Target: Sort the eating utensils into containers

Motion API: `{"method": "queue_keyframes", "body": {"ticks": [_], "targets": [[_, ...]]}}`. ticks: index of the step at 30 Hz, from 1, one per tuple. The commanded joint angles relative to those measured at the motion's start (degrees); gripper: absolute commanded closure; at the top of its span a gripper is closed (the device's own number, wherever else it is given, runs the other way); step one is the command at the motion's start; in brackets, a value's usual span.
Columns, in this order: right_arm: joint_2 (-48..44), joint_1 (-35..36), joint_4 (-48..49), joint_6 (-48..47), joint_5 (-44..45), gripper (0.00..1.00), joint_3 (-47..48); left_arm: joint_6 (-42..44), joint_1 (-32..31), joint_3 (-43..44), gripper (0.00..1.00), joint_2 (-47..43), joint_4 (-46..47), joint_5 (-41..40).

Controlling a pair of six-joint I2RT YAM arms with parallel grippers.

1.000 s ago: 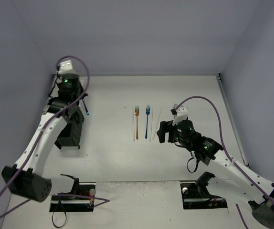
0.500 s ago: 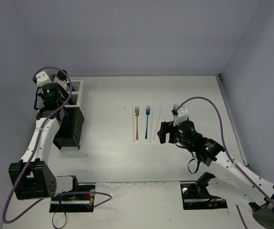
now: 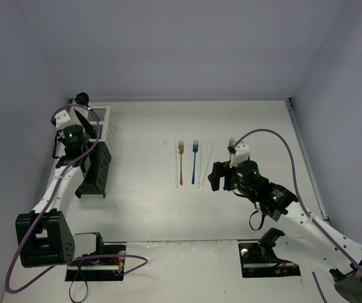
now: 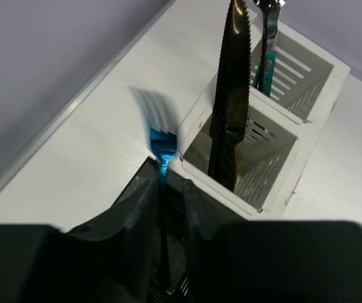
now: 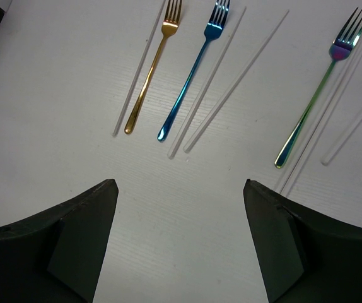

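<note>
1. Blue fork (image 4: 163, 153) sits in the slot between the left gripper's (image 4: 164, 189) fingers (image 4: 134, 205). Its long axis runs in line with the fingers. The tines reach past the fingertips, smeared by blur, over bare table (image 4: 86, 164) just beside the near white caddy (image 4: 190, 136).
2. Gap between those fingers is narrow and the handle runs down it. Cannot tell whether the pads pinch the handle or stand off it.
3. Near white caddy holds a black serrated knife (image 4: 231, 88), standing on end, blade up. Far white caddy (image 4: 335, 69) touches it and holds a teal-handled utensil (image 4: 266, 66), its top cut by the frame.
4. Top view: the white pair stands at the far left of the table, with the black caddies (image 3: 96, 169) in the same row on the near side.
5. Mid-table, flat: gold fork (image 5: 148, 74) and second blue fork (image 5: 189, 79) lie side by side, parallel. Long axes run near-to-far, tines toward the far wall.
6. Pale chopsticks (image 5: 140, 72) lie on roughly the same axis, one left of the gold fork, others right of the second blue fork.
7. Iridescent green-purple fork (image 5: 313, 104) lies further right, apart and slightly slanted, tines also far, with more chopsticks beside it.
8. Right gripper (image 5: 180, 246) hangs just on the near side of the handle ends, fingers wide apart, nothing between them.
</note>
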Motion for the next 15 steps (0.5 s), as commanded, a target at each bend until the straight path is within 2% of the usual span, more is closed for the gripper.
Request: {"method": "queue_keyframes", "body": {"ticks": [1, 5, 7, 10, 15], "targets": [[0.5, -0.3, 2.4, 0.5, 2.1, 0.22, 0.3, -1.3, 0.0, 0.6, 0.75, -5.0, 4.7, -0.5], [0.3, -0.2, 2.4, 1.3, 3.6, 0.22, 0.1, -1.4, -1.4, 3.8, 0.62, -7.2, -1.1, 1.5], [0.3, -0.3, 2.3, 2.0, 4.6, 0.22, 0.1, -1.3, -3.3, 7.3, 0.58, -7.7, -4.3, 2.7], [1.0, -0.3, 2.0, 3.1, 6.2, 0.22, 0.4, -0.5, -11.0, 12.9, 0.57, -7.2, -14.5, 3.6], [1.3, -0.7, 1.2, 4.6, 8.7, 0.22, 0.6, -2.3, -26.5, 21.6, 0.57, 0.0, -25.4, 4.9]]}}
